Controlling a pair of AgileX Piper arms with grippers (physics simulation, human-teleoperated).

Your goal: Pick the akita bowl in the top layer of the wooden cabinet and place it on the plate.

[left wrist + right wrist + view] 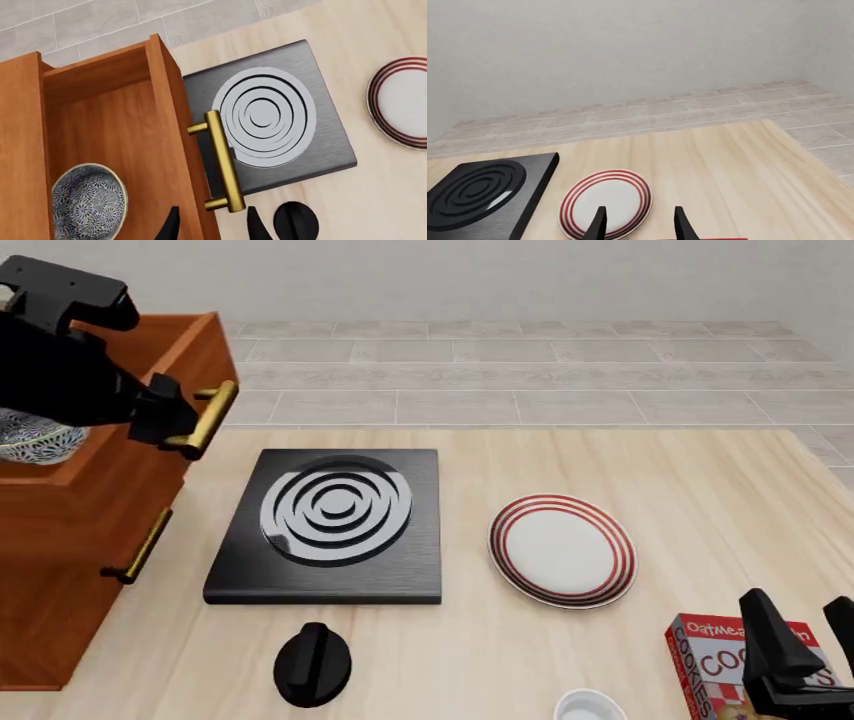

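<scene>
Jaws of left gripper (pixel 212 223) stood apart w/ nothing between them, straddling the front board of the top layer (pixel 113 130) by its brass handle (pixel 222 161). Drawer was pulled out; akita bowl (pixel 88 201) sat inside. Right gripper (pixel 638 222) was parted too, empty, above the red cookie box on the table (pixel 694 490), well away from the black slab (pixel 328 527).

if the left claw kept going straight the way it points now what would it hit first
Probably the drawer front of the open top drawer: the left claw straddles it beside the brass handle. Depth is unclear; the bowl lies off that line.
</scene>
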